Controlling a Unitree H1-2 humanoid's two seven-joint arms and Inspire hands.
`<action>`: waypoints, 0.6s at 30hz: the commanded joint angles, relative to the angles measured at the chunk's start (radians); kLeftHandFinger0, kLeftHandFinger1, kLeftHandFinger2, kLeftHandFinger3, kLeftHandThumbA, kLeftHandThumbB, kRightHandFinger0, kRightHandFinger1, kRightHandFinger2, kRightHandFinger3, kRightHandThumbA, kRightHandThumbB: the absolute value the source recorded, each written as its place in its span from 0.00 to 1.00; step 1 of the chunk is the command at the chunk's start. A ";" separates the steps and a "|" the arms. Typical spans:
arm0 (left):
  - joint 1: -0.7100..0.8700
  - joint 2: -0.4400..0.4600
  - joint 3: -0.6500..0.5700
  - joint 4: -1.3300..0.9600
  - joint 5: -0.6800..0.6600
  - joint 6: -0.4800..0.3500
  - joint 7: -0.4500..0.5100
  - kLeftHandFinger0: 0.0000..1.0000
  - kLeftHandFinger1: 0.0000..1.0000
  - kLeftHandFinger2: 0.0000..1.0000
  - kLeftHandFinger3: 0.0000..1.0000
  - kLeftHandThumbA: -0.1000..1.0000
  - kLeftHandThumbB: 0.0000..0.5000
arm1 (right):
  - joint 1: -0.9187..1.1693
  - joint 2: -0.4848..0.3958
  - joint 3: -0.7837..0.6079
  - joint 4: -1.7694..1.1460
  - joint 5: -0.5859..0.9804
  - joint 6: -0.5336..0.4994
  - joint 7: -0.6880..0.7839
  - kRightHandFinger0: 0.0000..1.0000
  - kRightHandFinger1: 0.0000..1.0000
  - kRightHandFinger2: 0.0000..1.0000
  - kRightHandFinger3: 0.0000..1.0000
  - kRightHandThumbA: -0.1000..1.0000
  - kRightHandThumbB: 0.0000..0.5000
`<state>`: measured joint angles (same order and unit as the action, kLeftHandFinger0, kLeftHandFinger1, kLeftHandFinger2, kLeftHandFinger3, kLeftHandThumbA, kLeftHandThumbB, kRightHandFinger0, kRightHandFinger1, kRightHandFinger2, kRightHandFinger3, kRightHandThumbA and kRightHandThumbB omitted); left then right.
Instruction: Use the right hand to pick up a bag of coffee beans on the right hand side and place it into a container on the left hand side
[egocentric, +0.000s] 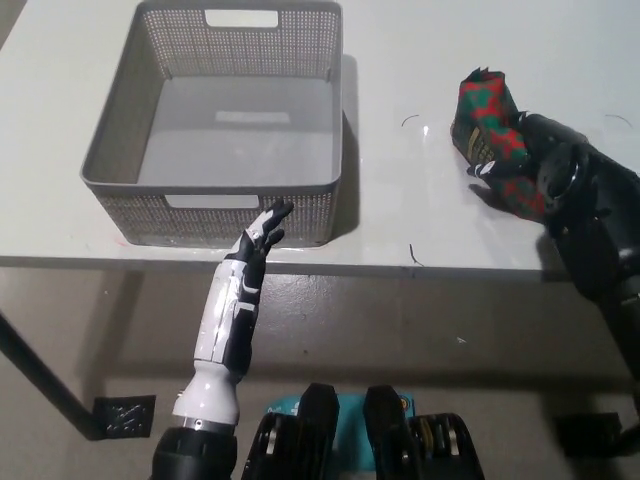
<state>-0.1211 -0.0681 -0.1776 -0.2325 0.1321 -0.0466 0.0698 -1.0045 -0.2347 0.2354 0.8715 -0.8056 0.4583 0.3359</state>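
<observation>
At the right of the frame we have our black right hand laid over the red-and-green checked coffee bean bag, fingers still open around its lower end; the bag lies on the white tabletop, well apart from the container. The grey perforated plastic basket sits at the upper left, nothing inside it. Our white left hand reaches up at lower centre-left, fingers spread and holding nothing, just before the basket's near wall.
</observation>
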 joint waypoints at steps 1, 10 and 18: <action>0.012 -0.016 -0.013 -0.039 -0.012 -0.032 -0.020 1.00 1.00 1.00 1.00 1.00 1.00 | -0.040 0.016 0.036 0.137 0.047 -0.024 -0.028 1.00 1.00 1.00 1.00 0.85 1.00; 0.056 -0.008 -0.010 -0.107 -0.003 -0.065 -0.015 1.00 1.00 1.00 1.00 1.00 1.00 | -0.101 0.035 0.141 0.425 0.038 -0.102 -0.061 1.00 1.00 1.00 1.00 0.77 1.00; 0.091 -0.010 -0.016 -0.146 -0.017 -0.065 -0.021 1.00 1.00 1.00 1.00 1.00 1.00 | -0.061 0.029 0.151 0.372 0.030 -0.220 -0.588 1.00 1.00 1.00 1.00 0.28 0.62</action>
<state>-0.0384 -0.0663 -0.1797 -0.3127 0.1270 -0.0638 0.0696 -1.1285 -0.2039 0.3984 1.2263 -0.8091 0.3778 0.1209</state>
